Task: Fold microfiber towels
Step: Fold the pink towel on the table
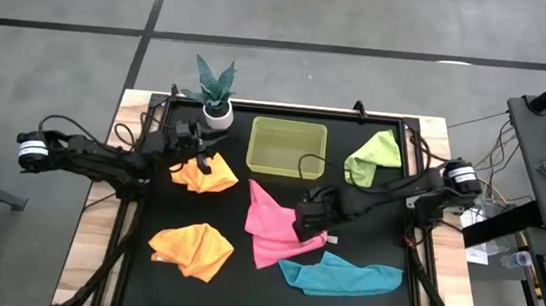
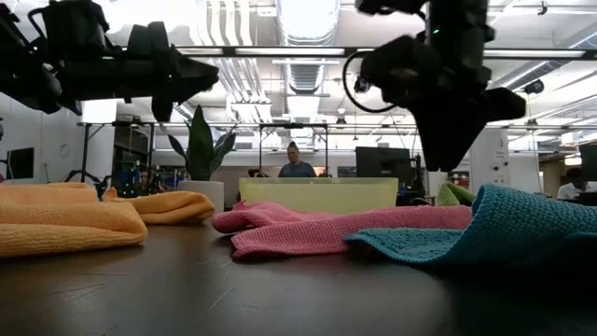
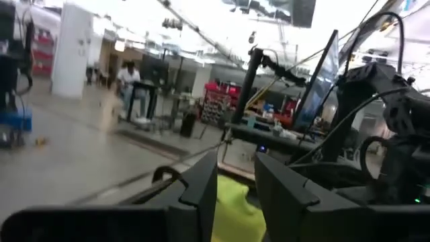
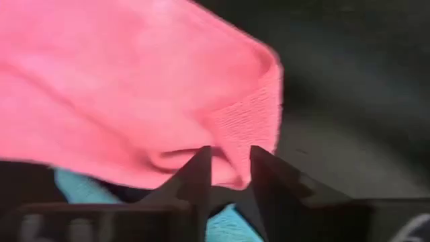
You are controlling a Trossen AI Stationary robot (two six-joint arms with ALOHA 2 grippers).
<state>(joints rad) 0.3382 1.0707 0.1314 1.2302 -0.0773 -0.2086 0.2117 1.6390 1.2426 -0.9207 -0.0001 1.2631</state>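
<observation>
Pink towel [image 4: 121, 87] fills the right tool's [image 4: 228, 165] view, its fingers narrowly parted just above it.

Bin [image 1: 287, 146] sits at the back centre of the mat [image 1: 240, 290], plant pot [image 1: 216, 113] to its left and one towel [image 1: 374, 158] to its right. Second towel [image 1: 204, 172] lies front-left of the bin under the left gripper [image 1: 199, 156]; third towel [image 1: 192, 249] is near the front-left corner. Fourth towel [image 1: 271, 225] is mid-mat, the right gripper [image 1: 305, 219] at its right edge, and the fifth towel [image 1: 340, 276] lies just in front of it to the right, touching it.
</observation>
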